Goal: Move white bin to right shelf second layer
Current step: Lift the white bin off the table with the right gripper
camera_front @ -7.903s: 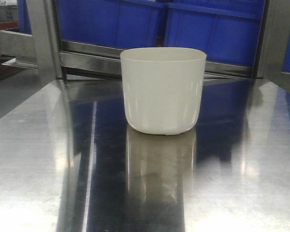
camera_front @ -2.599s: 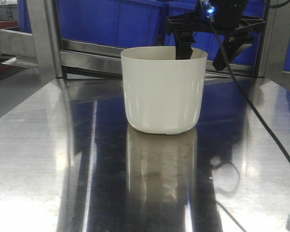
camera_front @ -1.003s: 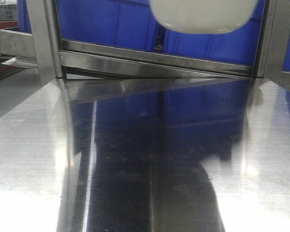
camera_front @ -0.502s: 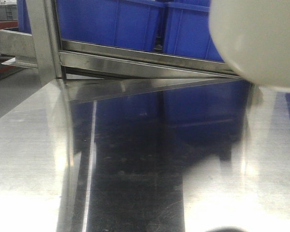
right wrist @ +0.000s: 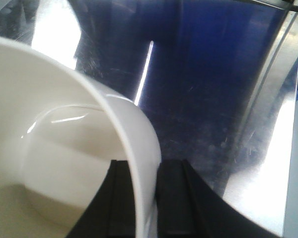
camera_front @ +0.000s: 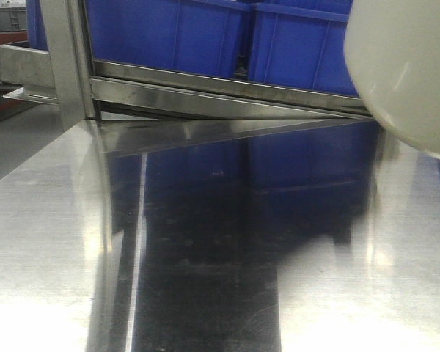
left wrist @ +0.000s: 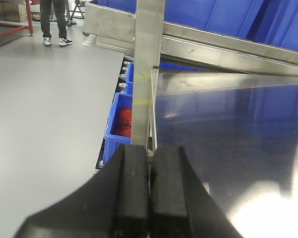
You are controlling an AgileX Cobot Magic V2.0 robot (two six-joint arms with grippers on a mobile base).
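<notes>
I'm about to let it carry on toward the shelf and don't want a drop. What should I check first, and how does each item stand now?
1. Right gripper pinches the white bin wall, one finger inside, one outside: ok.
2. Bin clear of the steel tabletop: ok.
3. Left gripper shut, empty, by the table's left edge: ok.
4. Bin's visible interior empty: ok.
5. Right shelf second layer free: cannot tell, not in view.

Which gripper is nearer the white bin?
Right. The right gripper clamps the white bin by its wall, one finger inside, one outside. The left gripper, shut, hangs by the steel table, bin out of view.
</notes>
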